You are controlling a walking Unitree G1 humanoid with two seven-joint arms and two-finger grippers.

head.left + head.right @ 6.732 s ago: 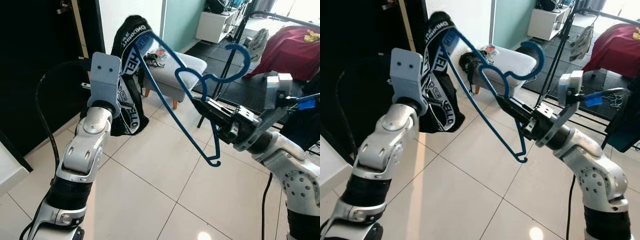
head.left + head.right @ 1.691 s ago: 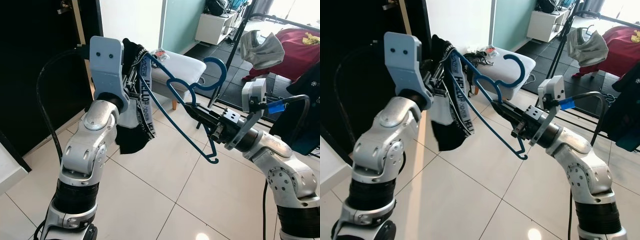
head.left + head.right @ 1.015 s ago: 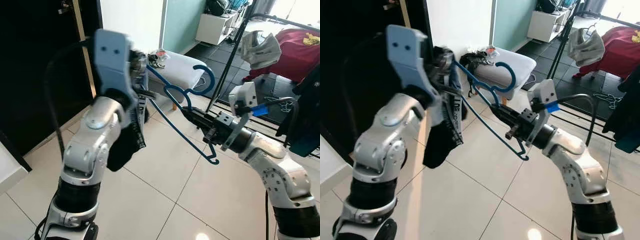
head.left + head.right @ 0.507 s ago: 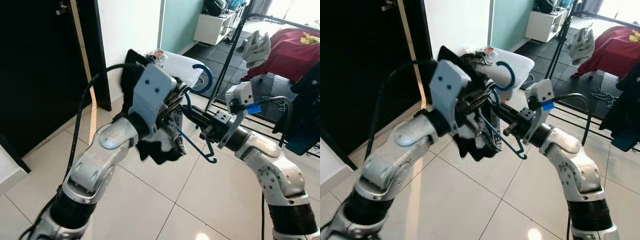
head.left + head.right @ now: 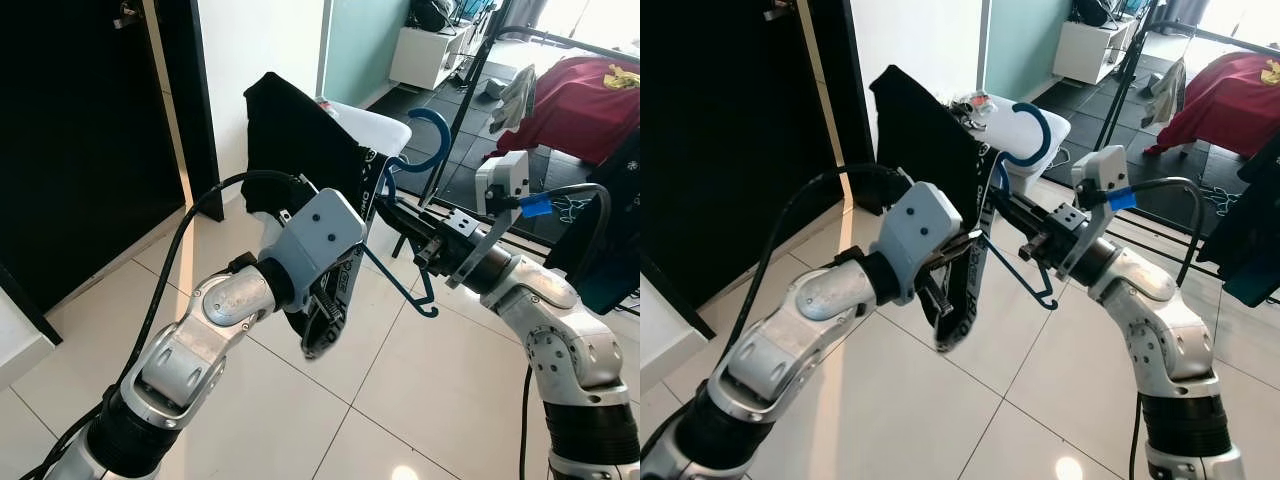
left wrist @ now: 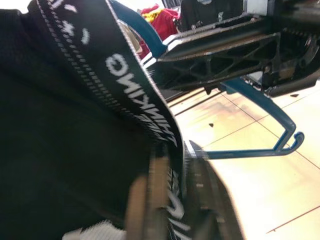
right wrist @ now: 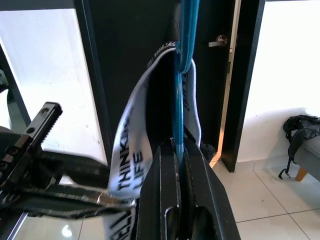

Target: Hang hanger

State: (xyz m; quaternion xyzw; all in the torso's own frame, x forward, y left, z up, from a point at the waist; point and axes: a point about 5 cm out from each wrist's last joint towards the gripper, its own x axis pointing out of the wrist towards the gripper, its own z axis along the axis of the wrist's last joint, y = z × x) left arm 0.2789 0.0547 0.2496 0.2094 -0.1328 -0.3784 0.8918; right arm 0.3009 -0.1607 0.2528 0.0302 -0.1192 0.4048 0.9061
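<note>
A blue plastic hanger [image 5: 432,140] is held out in front of me, hook upward. My right gripper [image 5: 400,216] is shut on it just under the hook, and its fingers [image 7: 165,175] pinch the blue bar [image 7: 184,50]. A black garment [image 5: 298,140] with a white lettered band [image 7: 129,160] is draped over the hanger's far arm. My left gripper [image 5: 945,300] sits beside the hanger, shut on the garment's band [image 6: 135,95]. The hanger's lower end [image 6: 287,142] sticks out bare.
A pale padded stool [image 5: 1045,125] stands behind the hanger by the wall. A black drying rack pole [image 5: 468,80] rises at the back right, with a red cloth [image 5: 580,95] and a dark teal garment [image 5: 612,240] on it. A dark doorway [image 5: 80,130] is on the left.
My left arm has moved sideways toward the hanger, drawing the garment over it. The black cloth now stands spread over the hanger's far arm. My right gripper kept its hold.
</note>
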